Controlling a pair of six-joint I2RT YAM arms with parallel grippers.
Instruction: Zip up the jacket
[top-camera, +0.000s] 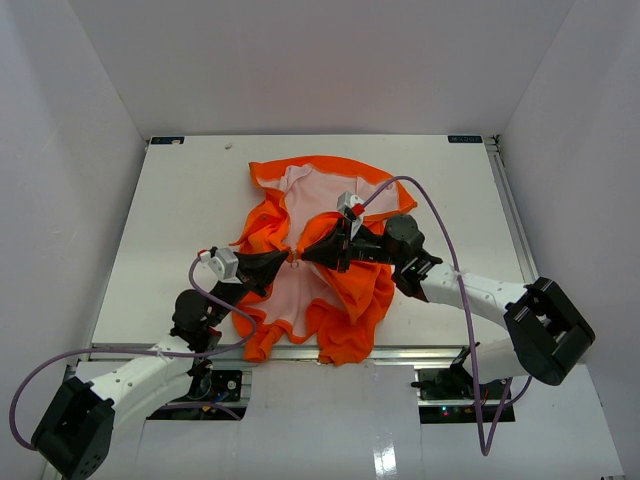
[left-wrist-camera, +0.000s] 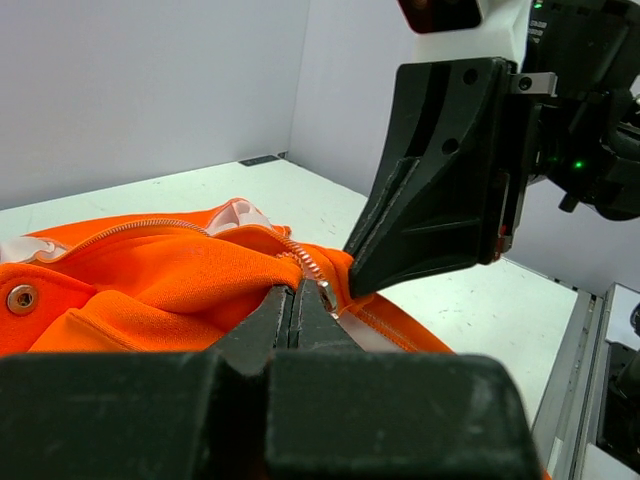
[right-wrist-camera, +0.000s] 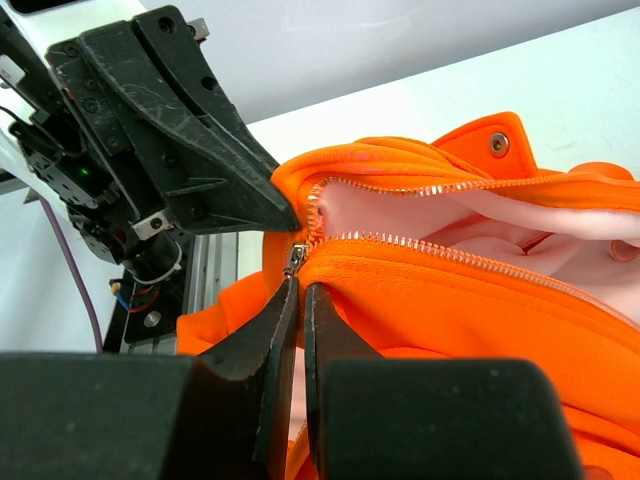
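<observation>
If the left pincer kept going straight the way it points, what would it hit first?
The left pincer is shut on the jacket, so bunched orange fabric comes first. Just behind that, nearly tip to tip, is the right pincer, though it might pass slightly beside it.

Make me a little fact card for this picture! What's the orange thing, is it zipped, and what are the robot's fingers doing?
Thing: orange jacket, lying rumpled on the white table
Inside: pale pink lining showing
Zipper: open along almost its whole length
Zipper pull: small, metal, at the end where the two rows of teeth meet
Left fingers: shut, pinching orange fabric right beside the pull
Right fingers: shut on the zipper pull
Arms: fingertips meet over the jacket's middle
</observation>
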